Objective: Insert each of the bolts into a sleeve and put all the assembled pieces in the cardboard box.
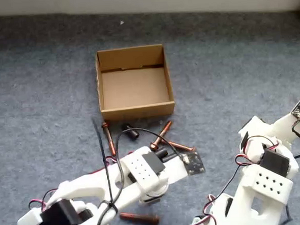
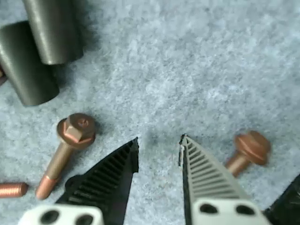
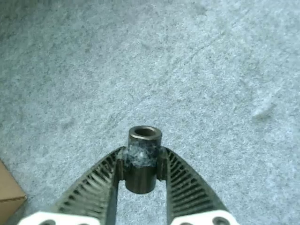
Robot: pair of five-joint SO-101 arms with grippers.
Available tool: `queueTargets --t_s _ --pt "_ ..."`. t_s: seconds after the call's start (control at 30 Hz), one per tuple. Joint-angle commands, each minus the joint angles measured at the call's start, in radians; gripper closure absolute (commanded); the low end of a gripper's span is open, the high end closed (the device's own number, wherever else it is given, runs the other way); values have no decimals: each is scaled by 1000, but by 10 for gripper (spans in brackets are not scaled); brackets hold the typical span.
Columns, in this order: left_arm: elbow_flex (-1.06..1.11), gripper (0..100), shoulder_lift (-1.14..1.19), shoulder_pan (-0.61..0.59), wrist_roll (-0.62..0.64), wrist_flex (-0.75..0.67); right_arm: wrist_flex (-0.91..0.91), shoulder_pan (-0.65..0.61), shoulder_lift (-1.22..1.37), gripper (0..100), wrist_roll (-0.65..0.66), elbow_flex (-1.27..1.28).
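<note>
Left claw (image 2: 159,140): we find it low over the grey carpet (image 2: 225,70), jaws parted to a middling gap, bare carpet between the tips, nothing held. Just outside its dark finger (image 2: 110,180) lies a copper bolt (image 2: 70,140), hex head about level with the tips, shank running back alongside that finger. Farther out on the same side we note the threaded end of a second bolt (image 2: 11,189). Outside the pale finger (image 2: 206,178) a third bolt (image 2: 247,149) lies close, head outward, shank slipping behind that finger. Ahead of the dark finger and off to its side, well apart from the tips, two sleeves (image 2: 28,65) lie side by side; touching or not, we cannot tell. From above, the box (image 1: 135,112) stands open beyond the left arm (image 1: 93,190), past the bolts, and a fourth bolt (image 1: 139,218) lies on the carpet behind that arm. Right claw (image 3: 140,161): we log it closed on a held sleeve (image 3: 140,180), both fingers pressed to its sides about mid-length, the sleeve's axis in line with the fingers and its open bore end standing past the tips. Carpet lies beyond this claw, and a corner of the box shows back beside one finger's base.
</note>
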Motion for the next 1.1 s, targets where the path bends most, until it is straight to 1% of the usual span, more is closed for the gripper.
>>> queueTargets --t_s 0.0,0.13,0.43,0.53,0.7,0.8,1.0,1.07 --pt "-13 832 7 15 23 -12 -22 10 -33 994 -12 -8" --pt "-36 832 12 15 57 -3 -22 10 -33 994 -12 -8" --pt "-151 832 2 21 52 176 -22 10 -35 994 -12 -8" --pt "-165 832 2 10 52 189 -22 10 -35 994 -11 -8" --pt "-176 832 -2 -62 49 181 -22 10 -35 994 -11 -8" --pt "-188 832 -51 -125 3 183 -22 10 -35 994 -11 -8" --pt "-185 828 -246 -266 -149 184 -22 7 -35 994 -11 -8" --pt "-171 828 -257 -308 -198 181 -22 4 -35 994 -11 -8"
